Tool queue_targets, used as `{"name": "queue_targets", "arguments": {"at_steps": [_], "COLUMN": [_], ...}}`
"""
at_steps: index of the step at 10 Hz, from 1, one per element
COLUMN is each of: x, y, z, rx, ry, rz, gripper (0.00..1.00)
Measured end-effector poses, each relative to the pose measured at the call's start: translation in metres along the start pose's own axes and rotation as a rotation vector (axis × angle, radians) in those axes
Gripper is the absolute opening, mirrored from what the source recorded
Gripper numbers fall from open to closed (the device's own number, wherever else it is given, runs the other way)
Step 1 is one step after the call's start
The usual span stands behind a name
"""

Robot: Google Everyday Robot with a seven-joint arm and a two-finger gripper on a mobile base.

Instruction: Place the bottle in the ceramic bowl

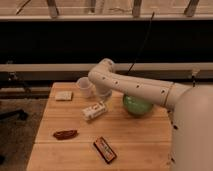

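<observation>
The bottle (pixel 95 110) is small and white with a dark-and-tan label. It lies on its side on the wooden table (pixel 75 155), left of the middle. The ceramic bowl (pixel 136 106) is round and glossy green; it stands to the bottle's right, partly hidden behind my white arm (pixel 142 90). My gripper (pixel 103 95) hangs from the arm's end just above and behind the bottle, between the white cup and the bowl. It holds nothing that I can see.
A white cup (pixel 85 86) stands at the back, left of the gripper. A beige flat item (pixel 63 95) lies at the back left. A brown item (pixel 65 134) lies at the front left. A flat dark packet (pixel 105 149) lies near the front edge.
</observation>
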Motion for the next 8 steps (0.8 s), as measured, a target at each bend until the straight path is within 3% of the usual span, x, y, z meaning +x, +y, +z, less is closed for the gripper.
{"name": "queue_targets", "arguments": {"at_steps": [8], "x": [-0.015], "y": [-0.011], "z": [0.022], "rx": [-0.017], "ry": [-0.025], "rz": [-0.041], "gripper": [0.80]}}
